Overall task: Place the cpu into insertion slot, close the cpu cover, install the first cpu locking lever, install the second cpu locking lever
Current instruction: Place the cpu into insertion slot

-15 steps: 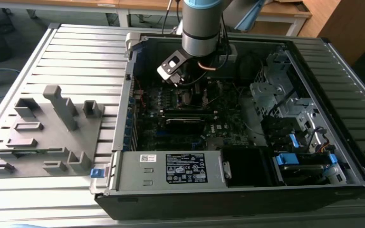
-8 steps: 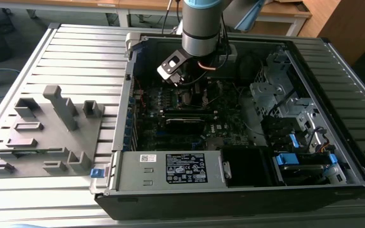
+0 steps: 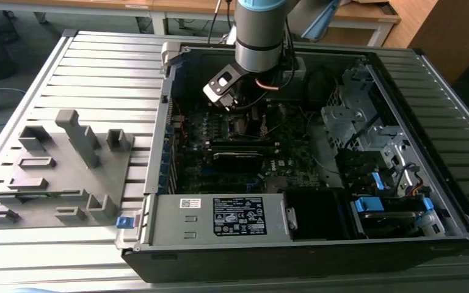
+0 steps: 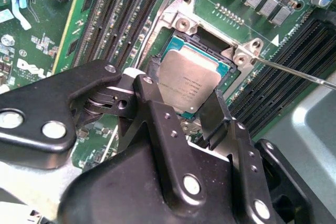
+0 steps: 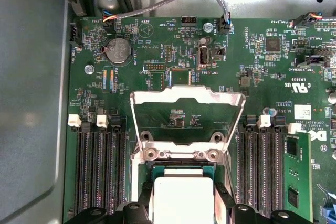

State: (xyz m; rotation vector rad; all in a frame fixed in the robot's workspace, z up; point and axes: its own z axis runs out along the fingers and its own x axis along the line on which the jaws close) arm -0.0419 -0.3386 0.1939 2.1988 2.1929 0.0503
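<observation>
Open computer case (image 3: pixel 442 91) is seen lying on a slatted tabletop (image 3: pixel 104 67), with the arm reaching down into it. Inside the case are noted a dark green motherboard (image 5: pixel 157 51), a grey power supply box (image 3: pixel 218 217) along one wall, and drive bays with blue tabs toward the exterior view's right. Outside the case, at the exterior view's left, a grey fixture tray (image 3: pixel 63 177) with several slots and uprights is set on the tabletop. The gripper (image 4: pixel 181 94) is placed directly over the insertion slot (image 4: pixel 195 39). The fingers (image 4: pixel 157 119) are drawn in narrow against two opposite edges of the cpu (image 4: pixel 190 80), so the chip is held between them, silver top up. The cpu is located within the outline of the slot's metal rim; whether it is fully seated or just above the contacts cannot be told. The cpu cover (image 5: pixel 187 97) is seen raised on its hinge at one edge of the slot, standing open. Long black memory slots (image 5: pixel 100 171) are recorded on both sides of the slot. A thin metal rod (image 4: pixel 299 73) is seen sticking out from one corner of the slot.
</observation>
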